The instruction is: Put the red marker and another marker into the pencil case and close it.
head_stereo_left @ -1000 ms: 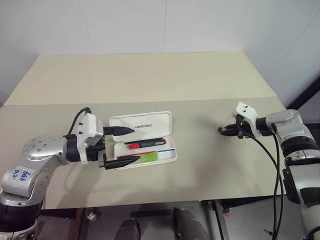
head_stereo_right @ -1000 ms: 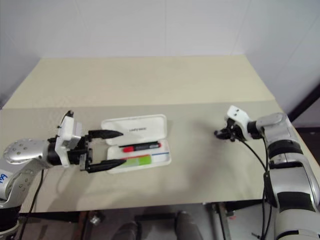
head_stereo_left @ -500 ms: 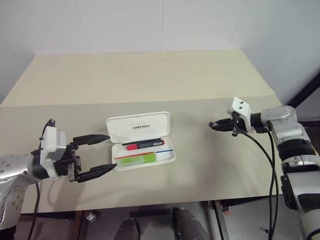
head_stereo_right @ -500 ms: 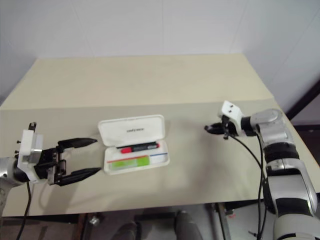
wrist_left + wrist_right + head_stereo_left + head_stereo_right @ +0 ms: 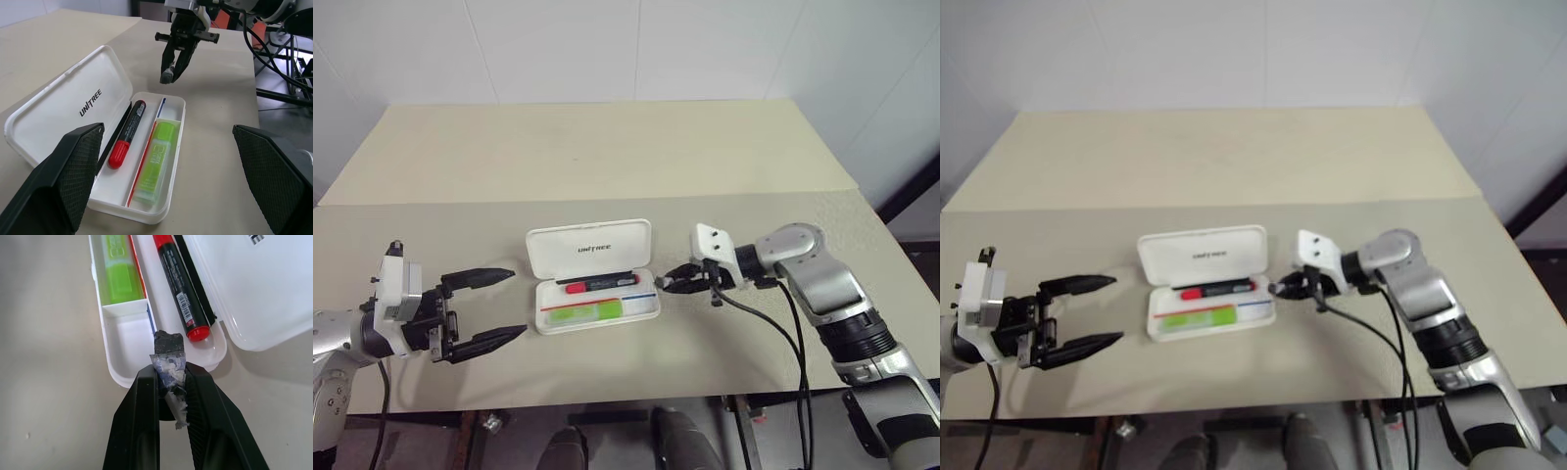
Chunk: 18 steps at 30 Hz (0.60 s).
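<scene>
1 pencil case [image 5: 592, 257] lid up | 2 markers inside: red marker [image 5: 598, 284], green marker [image 5: 584, 312] | left hand [image 5: 489, 307] wide | right hand [image 5: 670, 282] narrow

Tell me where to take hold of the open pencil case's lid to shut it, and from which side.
Take the pencil case lid by its free long edge, the one farthest from the robot, coming from the far side. The hinge runs along the long side it shares with the tray, and the lid leans back open, so that edge likely gives the most leverage.
</scene>
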Available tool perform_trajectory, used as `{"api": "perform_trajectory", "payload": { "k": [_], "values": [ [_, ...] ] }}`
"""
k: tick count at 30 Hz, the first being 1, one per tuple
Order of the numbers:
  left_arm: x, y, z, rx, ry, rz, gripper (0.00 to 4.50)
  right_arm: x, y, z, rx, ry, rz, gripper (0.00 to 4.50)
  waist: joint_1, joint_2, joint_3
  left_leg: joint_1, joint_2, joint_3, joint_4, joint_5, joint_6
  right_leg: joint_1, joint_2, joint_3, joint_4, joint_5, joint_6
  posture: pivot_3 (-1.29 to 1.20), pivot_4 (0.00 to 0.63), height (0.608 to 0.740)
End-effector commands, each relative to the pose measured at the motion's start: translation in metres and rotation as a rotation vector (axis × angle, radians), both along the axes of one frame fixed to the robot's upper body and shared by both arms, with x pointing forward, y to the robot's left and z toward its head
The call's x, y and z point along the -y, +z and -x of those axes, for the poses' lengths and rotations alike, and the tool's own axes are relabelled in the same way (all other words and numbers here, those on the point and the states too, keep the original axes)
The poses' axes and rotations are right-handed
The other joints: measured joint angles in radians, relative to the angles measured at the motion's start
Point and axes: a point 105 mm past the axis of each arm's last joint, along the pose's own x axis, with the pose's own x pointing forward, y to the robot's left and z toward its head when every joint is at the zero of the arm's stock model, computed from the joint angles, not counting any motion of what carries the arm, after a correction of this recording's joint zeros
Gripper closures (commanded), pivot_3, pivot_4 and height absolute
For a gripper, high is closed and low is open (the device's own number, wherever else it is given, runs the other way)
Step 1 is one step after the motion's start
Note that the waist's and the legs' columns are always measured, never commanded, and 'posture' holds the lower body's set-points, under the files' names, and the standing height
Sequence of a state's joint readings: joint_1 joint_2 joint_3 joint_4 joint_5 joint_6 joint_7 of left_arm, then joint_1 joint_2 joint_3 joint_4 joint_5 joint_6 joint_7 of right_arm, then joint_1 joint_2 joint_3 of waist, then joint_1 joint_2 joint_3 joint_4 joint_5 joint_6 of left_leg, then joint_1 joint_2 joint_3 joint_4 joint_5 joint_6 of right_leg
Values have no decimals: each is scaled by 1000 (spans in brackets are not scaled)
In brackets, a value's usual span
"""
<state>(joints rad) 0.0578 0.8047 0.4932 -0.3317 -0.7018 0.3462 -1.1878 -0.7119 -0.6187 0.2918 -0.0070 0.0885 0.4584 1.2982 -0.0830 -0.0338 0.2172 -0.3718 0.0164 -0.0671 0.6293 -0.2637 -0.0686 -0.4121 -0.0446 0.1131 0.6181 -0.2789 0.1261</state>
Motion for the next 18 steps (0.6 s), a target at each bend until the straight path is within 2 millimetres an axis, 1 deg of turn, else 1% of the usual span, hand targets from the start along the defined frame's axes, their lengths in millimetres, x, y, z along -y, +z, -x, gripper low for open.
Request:
{"api": "perform_trajectory", "payload": {
  "k": [1,8,13,18],
  "values": [
    [0,6,1,39,5,9,0,-16,11,6,48,38,-11,3366,0,0,0,0,0,0,0,0,0,0,0,0,0,0,0,0,150,740],
    [1,7,1,50,18,13,0,-31,5,14,42,65,13,3366,0,0,0,0,0,0,-1,0,0,0,0,0,0,0,0,0,150,740],
    [2,6,1,51,25,16,0,-41,6,18,46,98,15,3366,-2,0,0,0,0,0,-1,0,0,0,0,0,0,0,0,0,150,740],
    [3,10,0,80,32,34,0,-49,0,22,43,134,25,3366,-1,0,0,0,0,0,-1,0,0,0,0,-1,0,0,0,0,150,740]
  ]
}}
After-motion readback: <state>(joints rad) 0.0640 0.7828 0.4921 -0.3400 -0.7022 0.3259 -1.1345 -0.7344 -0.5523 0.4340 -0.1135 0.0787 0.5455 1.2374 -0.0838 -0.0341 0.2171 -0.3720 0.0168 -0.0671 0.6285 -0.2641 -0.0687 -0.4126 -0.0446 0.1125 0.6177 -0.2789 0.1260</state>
